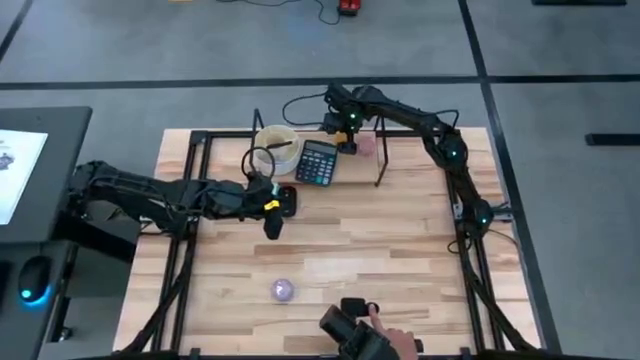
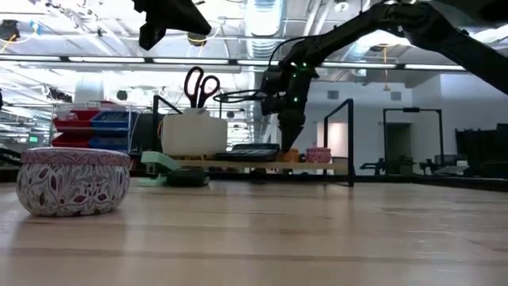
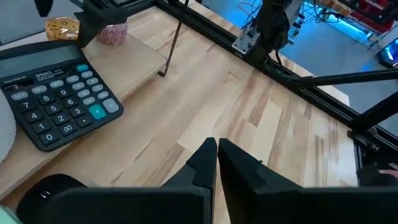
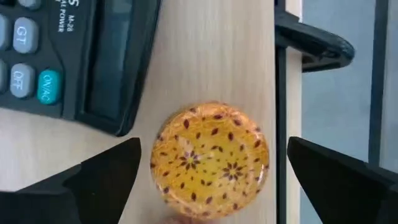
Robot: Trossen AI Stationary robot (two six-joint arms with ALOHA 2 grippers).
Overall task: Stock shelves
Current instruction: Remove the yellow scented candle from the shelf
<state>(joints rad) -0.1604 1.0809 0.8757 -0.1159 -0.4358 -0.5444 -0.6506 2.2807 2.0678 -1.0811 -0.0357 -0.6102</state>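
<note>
The low rack (image 1: 352, 160) stands at the far side of the worktop (image 1: 400, 250), near its back edge and about midway across; its pale plank has thin black uprights at both ends. On the plank lie a black calculator (image 1: 318, 162), a white tub (image 1: 277, 146) with scissors (image 2: 202, 86) standing in it, a small pink tin (image 1: 367, 146) and a yellow patterned tin (image 4: 211, 160).

The right tool (image 4: 211, 180) hangs over the plank with its fingers spread wide, one on each side of the yellow tin and clear of it. That tin sits just beside the calculator's corner and close to the plank's edge, where a black upright runs down.

The left tool (image 3: 216, 158) hovers in front of the rack, above bare wood, its fingers pressed together with nothing between them. Just beside it on the worktop sits a dark rounded object (image 1: 287, 203).

The middle of the worktop, from the rack's front edge to the near edge, is mostly open planking. A purple patterned tin (image 1: 284, 290) stands near the front, well apart from the rack. At the front edge a person's hand (image 1: 388, 333) rests by a black device (image 1: 350, 325). Black frame rails run down both sides of the worktop.
</note>
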